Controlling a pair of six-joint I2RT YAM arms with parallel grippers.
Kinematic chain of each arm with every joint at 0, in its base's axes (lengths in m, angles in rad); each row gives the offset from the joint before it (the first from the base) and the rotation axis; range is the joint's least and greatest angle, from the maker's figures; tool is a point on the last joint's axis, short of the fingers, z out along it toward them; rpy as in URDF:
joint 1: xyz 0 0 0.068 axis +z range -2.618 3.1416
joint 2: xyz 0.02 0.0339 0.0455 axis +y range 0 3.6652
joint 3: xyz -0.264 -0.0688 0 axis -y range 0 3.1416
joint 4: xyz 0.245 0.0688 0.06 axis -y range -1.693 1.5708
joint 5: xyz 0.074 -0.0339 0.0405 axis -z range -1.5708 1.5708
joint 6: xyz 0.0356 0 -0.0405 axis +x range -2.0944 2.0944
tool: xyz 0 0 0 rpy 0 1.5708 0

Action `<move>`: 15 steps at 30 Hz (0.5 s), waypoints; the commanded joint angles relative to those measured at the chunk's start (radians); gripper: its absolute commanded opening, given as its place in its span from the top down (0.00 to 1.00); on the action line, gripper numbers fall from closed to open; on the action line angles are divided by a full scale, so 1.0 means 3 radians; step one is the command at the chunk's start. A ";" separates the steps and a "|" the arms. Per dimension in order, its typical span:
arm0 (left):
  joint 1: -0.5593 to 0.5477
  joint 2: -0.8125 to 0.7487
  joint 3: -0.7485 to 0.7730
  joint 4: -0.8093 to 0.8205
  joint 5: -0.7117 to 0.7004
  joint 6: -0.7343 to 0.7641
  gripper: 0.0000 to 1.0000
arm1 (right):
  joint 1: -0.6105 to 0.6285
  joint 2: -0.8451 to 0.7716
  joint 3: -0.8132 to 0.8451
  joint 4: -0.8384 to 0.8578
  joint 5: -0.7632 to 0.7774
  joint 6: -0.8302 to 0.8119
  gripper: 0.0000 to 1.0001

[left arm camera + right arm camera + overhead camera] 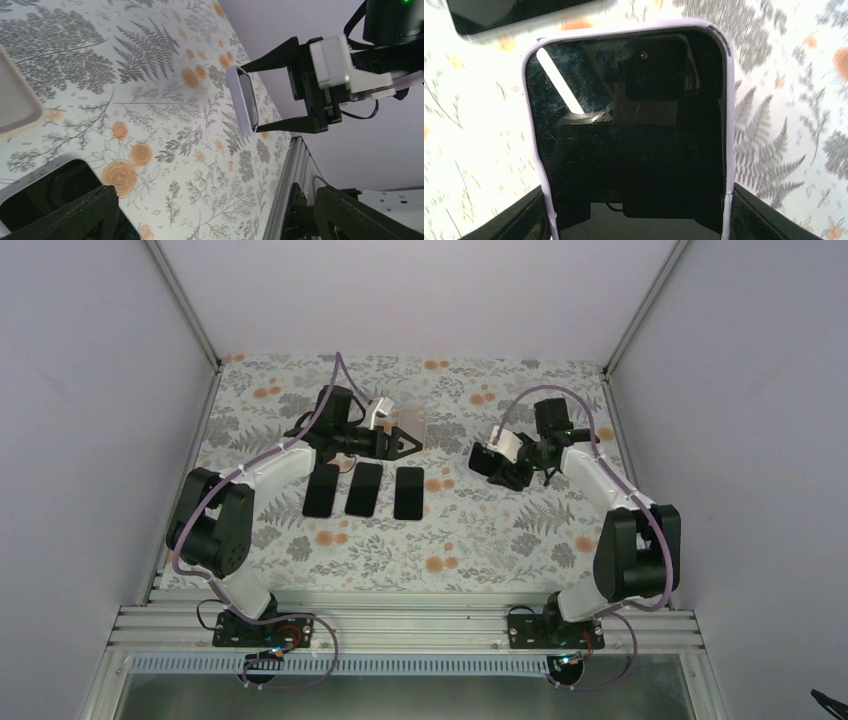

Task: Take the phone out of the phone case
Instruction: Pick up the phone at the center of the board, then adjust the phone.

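From above, your right gripper [486, 466] pinches the lilac case [479, 456] by its long edges. It holds the case off the table, right of centre, likely so the other arm can work on it. The left gripper [413, 443] hangs spread wide at far centre beside a beige case [409, 422], with three dark phones [364, 489] nearer.

On the left wrist, nothing stands between those spread jaws and the lilac case.

On the right wrist, the phone [629, 135] sits fully seated, and the fingers [521, 217] flank both of the case's sides.
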 commanded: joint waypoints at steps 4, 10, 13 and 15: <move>-0.0002 -0.0094 -0.0060 0.0394 0.0462 -0.0214 0.10 | 0.0429 -0.0371 0.0151 0.0459 -0.0316 0.0864 0.49; -0.0059 -0.0123 -0.0072 0.0506 0.0544 -0.0283 0.21 | 0.0773 -0.0385 0.0193 0.0651 -0.0111 0.1270 0.49; -0.0096 -0.0151 -0.0079 0.0511 0.0544 -0.0267 0.25 | 0.0891 -0.0394 0.0204 0.0752 -0.0005 0.1422 0.49; -0.0118 -0.0165 -0.0082 0.0501 0.0528 -0.0251 0.27 | 0.0953 -0.0408 0.0209 0.0811 0.0049 0.1490 0.49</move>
